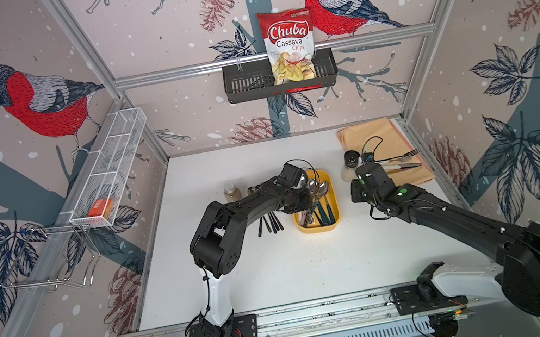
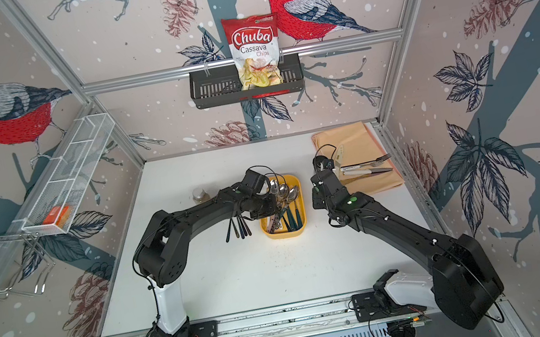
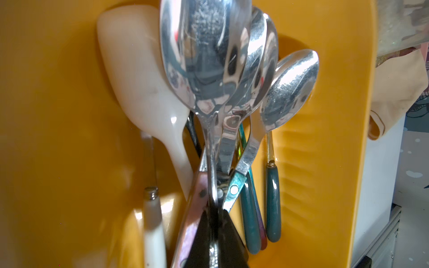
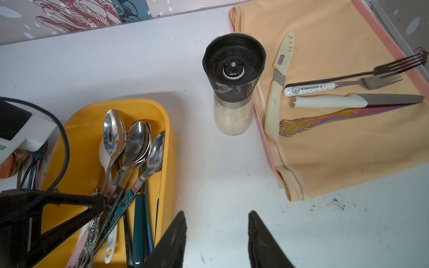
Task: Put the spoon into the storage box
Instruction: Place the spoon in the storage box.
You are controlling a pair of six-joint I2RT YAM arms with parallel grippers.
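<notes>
Top views: the left hand (image 1: pixel 304 195) is seen over the near-left part of the box (image 1: pixel 336 219), closed on a spoon (image 1: pixel 303 180). The spoon's long axis runs along the box's length, bowl pointing away from the hand toward the far wall. The right hand (image 2: pixel 318 202) sits apart, beyond the box's other side, nothing held.

Left wrist: the hand (image 3: pixel 214 234) is pinched on the spoon (image 3: pixel 204 58) handle; the bowl hangs straight ahead above the box (image 3: pixel 58 116) floor and the other spoons lying there.

Right wrist: the right hand (image 4: pixel 217 239) is part open over bare counter (image 4: pixel 220 174), the box (image 4: pixel 81 130) off to one side.

Judgement: the left hand is nearer; only lowering and release seem left.
</notes>
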